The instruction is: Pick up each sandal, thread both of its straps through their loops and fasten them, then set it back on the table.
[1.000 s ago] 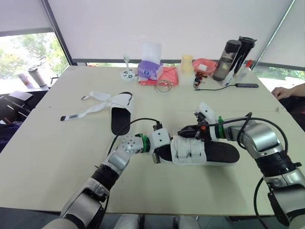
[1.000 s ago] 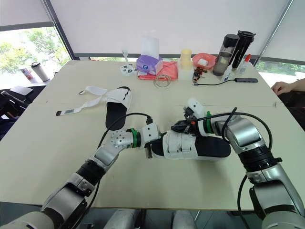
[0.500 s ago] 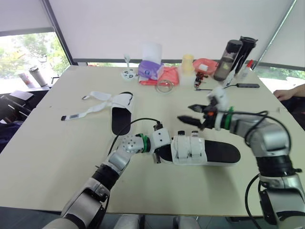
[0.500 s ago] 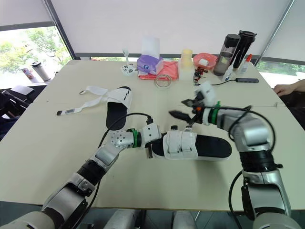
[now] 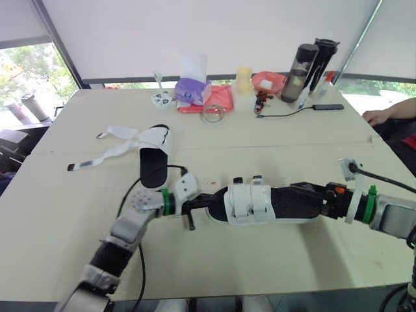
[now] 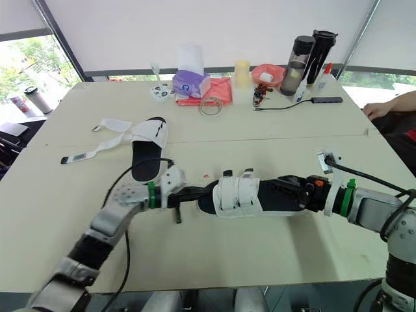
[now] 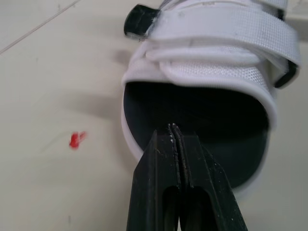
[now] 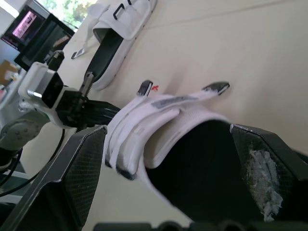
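Up close, left tool (image 7: pixel 174 127) sits closed against sandal (image 7: pixel 216 67).

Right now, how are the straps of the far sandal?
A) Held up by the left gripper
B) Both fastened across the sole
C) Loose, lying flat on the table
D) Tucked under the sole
C: the far sandal's straps lie unfastened, stretched out on the table beside it.

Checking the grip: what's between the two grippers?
The strapped sandal fills the gap: toe at the left gripper, heel at the right gripper, only the right jaws open. Both eye views show it.
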`<state>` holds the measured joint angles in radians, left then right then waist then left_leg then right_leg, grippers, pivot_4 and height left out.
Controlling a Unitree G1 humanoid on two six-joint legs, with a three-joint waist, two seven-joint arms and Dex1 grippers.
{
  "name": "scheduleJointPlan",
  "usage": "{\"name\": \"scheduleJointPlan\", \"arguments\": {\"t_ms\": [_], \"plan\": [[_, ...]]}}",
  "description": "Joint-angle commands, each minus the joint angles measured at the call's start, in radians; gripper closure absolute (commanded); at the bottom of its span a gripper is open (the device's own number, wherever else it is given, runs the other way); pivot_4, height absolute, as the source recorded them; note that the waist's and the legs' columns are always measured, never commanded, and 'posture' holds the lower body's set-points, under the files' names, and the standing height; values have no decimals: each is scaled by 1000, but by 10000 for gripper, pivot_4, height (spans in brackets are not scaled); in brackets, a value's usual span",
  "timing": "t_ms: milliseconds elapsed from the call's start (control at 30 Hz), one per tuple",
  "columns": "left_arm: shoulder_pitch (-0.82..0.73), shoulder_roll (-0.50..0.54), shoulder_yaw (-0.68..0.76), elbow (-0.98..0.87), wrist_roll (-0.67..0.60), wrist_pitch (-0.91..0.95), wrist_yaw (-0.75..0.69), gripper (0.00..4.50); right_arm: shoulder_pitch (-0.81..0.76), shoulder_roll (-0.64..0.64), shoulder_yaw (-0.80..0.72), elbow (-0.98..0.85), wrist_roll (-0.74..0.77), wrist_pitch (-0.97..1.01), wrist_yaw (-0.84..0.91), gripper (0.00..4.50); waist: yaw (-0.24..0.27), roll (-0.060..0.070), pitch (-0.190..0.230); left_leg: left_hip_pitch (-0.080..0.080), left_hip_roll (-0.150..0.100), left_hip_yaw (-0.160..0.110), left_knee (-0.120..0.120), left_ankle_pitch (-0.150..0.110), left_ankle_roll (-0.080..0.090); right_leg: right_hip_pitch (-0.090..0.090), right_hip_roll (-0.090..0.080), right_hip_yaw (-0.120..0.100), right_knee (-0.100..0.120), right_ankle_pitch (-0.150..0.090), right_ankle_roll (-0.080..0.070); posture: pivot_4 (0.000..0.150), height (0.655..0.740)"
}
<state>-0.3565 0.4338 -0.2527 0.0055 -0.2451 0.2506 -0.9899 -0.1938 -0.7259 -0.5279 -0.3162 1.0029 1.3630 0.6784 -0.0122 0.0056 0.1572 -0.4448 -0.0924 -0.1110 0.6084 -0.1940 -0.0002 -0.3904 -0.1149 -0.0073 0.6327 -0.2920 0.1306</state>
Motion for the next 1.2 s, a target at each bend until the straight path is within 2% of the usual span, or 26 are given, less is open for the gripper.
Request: {"name": "scheduleJointPlan", "arguments": {"t_ms": [33,133,233,433,700,767,833,1033,1200], "plan": [[41,51,70,-158,-119,128,-28,45000,6,-6,-35,14,68,34,-9,1000,3,2,4,0,0,0,0,0,0,0,0,0,0,0,0,1500,7400],[65,91,108,-228,-171,188,-37,45000,2,5,-33,44,110,62,-16,1000,9,2,11,0,0,0,2,0,0,1,0,0,0,-2,-3,1500,7400],[88,156,181,-310,-270,281,-58,36233,-26,31,1,108,176,129,-14,0,14,-1,14,0,0,0,3,0,0,0,-1,0,-1,-2,-4,1500,7400],[107,199,226,-390,-300,335,-5,7255,-99,63,73,206,197,152,-10,0,24,2,18,0,0,1,3,0,0,0,-1,1,-2,-2,-4,1500,7400],[140,197,223,-423,-299,333,36,7255,-198,134,173,294,147,134,-34,0,24,1,20,0,-1,2,3,0,0,0,-1,1,-1,-2,-4,1500,7400],[160,195,217,-426,-289,321,45,6723,-229,142,197,325,121,116,-40,5314,24,1,20,0,-1,2,3,0,0,0,-1,2,-1,-1,-4,1500,7400],[167,193,213,-424,-285,315,49,6723,-247,145,205,341,112,111,-42,13398,24,1,20,0,-1,3,3,0,-1,0,-1,2,-1,-1,-4,1500,7400],[177,188,194,-421,-278,301,60,6723,-267,154,208,336,110,115,-44,43623,24,1,20,0,-1,3,2,0,-1,0,-1,2,-1,-1,-3,1500,7400],[174,186,185,-427,-281,297,57,6723,-261,157,172,308,132,115,-67,44723,24,1,20,0,-1,3,2,0,-1,0,-1,2,-1,-1,-3,1500,7400]]}}
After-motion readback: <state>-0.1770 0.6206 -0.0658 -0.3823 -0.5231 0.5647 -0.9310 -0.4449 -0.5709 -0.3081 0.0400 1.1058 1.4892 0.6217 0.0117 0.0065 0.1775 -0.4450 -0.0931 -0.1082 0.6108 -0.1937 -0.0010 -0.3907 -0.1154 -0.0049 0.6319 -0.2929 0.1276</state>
